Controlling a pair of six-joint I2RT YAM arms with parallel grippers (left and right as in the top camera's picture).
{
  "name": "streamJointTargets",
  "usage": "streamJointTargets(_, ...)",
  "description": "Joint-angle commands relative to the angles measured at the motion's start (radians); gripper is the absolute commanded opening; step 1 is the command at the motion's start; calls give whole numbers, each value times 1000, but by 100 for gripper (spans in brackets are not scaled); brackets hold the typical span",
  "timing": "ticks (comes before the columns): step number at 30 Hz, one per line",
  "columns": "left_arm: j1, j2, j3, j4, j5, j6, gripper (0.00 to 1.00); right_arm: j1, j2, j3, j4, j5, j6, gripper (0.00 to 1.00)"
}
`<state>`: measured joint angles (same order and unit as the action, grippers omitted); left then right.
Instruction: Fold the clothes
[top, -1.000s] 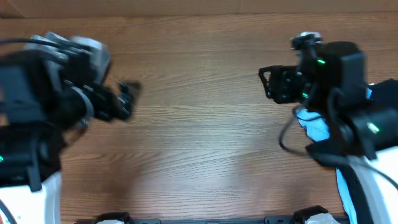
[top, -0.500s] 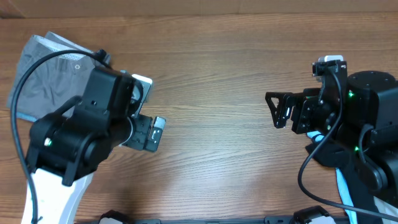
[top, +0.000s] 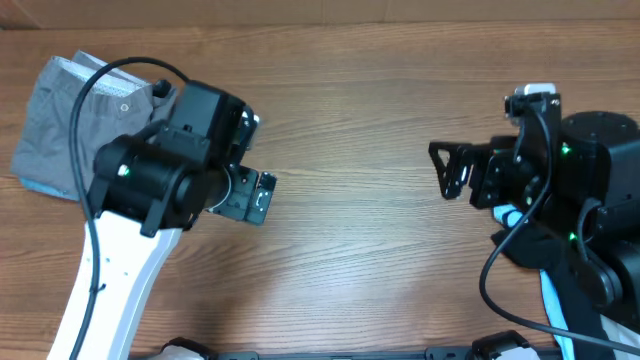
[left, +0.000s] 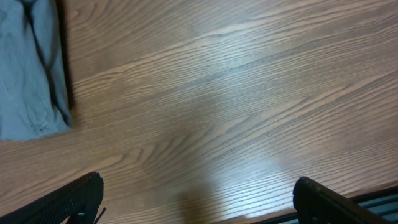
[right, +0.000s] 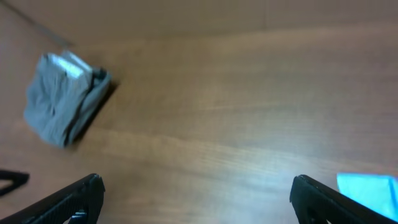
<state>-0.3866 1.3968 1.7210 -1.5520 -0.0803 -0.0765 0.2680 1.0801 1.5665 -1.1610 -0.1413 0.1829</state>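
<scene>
The folded grey shorts (top: 70, 120) lie at the far left of the table, with a sky-blue garment edge under their near side. They also show in the left wrist view (left: 31, 68) and in the right wrist view (right: 65, 99). My left gripper (top: 250, 195) is open and empty over bare wood, right of the shorts. My right gripper (top: 452, 170) is open and empty at the right, pointing left. A sky-blue garment (top: 510, 215) lies under the right arm and shows in the right wrist view (right: 367, 186).
The wooden table (top: 350, 130) runs to a far edge at the top of the overhead view. The arm bases and a black rail sit at the near edge. A black cable loops over the shorts from the left arm.
The left arm has swung right and toward the near edge, away from the shorts, which now lie mostly uncovered. The right arm has shifted a little and is still moving.
</scene>
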Motion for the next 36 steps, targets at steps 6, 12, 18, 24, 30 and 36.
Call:
streamJointTargets(6,-6,64,-5,2,-13,-14,100,-10,-65,-1,96,136,-154,100)
streamJointTargets(12,-6,87,-5,2,-12,-14,100,-148,-280,-300,385,100,-203,100)
streamJointTargets(18,-6,89,-5,2,-13,-14,100,-218,-519,-708,582,83,-202,100)
streamJointTargets(24,-6,89,-5,2,-13,-14,100,-232,-835,-1081,703,50,-202,100)
streamJointTargets(30,-6,89,-5,2,-13,-14,100,-232,-1019,-1266,709,31,-202,100)
streamJointTargets(36,-6,89,-5,2,-13,-14,100,-229,-1077,-1372,732,24,-202,100)
